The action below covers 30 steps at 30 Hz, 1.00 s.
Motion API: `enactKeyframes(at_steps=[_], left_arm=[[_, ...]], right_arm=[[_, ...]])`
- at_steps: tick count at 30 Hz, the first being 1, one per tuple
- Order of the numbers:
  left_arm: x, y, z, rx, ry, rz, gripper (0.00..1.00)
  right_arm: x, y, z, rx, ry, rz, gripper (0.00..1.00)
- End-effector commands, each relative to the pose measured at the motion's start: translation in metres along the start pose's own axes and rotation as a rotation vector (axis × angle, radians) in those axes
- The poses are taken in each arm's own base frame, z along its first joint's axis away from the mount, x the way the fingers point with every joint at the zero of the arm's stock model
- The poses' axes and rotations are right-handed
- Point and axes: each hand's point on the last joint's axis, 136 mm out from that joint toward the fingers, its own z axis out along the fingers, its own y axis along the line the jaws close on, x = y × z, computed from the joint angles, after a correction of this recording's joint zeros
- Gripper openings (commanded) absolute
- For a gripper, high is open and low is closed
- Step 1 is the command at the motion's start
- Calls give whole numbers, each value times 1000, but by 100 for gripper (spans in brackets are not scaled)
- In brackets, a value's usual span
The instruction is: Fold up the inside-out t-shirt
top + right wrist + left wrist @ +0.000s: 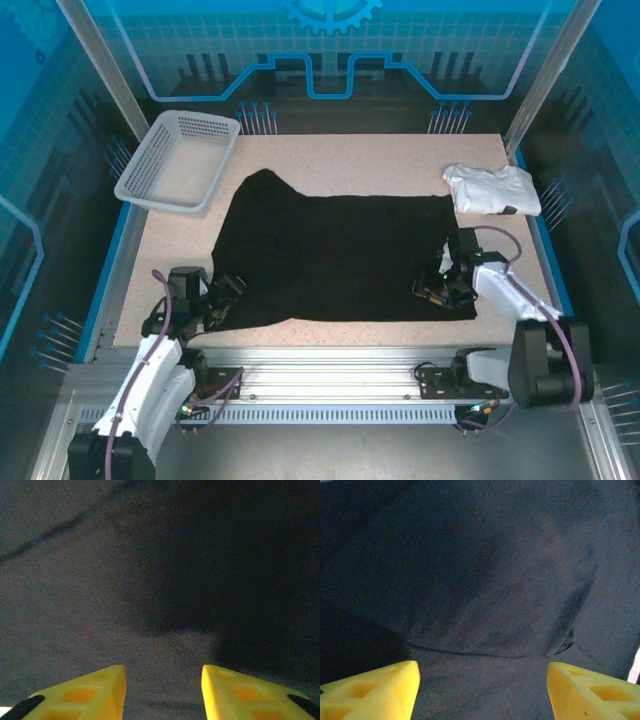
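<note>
The inside-out t-shirt [335,255] lies spread flat and black across the middle of the table, with one sleeve pointing to the far left. My left gripper [230,292] sits low over its near-left corner, jaws wide apart. In the left wrist view the yellow fingers [375,692] frame dark cloth [485,580] with a curved fold line, and nothing is between them at the left gripper [482,685]. My right gripper [432,291] rests over the near-right part of the shirt. Its yellow fingers [90,692] stand apart over flat cloth [150,580] at the right gripper [163,682], pinching nothing.
A white mesh basket [178,160] stands at the far left corner of the table [350,160]. A small white folded garment [492,188] lies at the far right, just beyond the right arm. A metal rail [330,360] runs along the near edge.
</note>
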Motion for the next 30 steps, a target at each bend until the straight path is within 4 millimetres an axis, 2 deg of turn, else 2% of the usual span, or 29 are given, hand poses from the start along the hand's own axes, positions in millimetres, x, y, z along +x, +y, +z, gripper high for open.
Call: enactKeyframes(at_steps=[1,4,7,8,11,14,17,22,26,30], left_arm=[[-39,-26,-3,27,-133,4,69],[-81,-81,9,105,-189,108,69],[-118,-121,38,90,-191,206,69],[-127,-135,51,86,-190,250,68],[-148,-166,89,19,-198,386,68],[-161,-179,130,-76,-147,476,68],[-171,-184,165,-143,-100,512,68],[-185,-192,203,-173,-51,529,68],[-183,-188,213,-221,8,532,68],[-159,-183,204,-223,37,560,67]], right_arm=[[-47,22,-33,-26,-220,-47,49],[-100,33,-51,-5,-379,-74,53],[-146,37,-52,10,-459,-56,55],[-165,43,-59,3,-495,-53,55],[-195,53,-58,-3,-524,-65,56],[-207,64,-51,-36,-512,-81,56],[-208,68,-42,-48,-487,-82,56],[-205,71,-33,-79,-463,-85,57],[-202,72,-33,-84,-449,-96,57],[-198,71,-29,-89,-438,-95,57]])
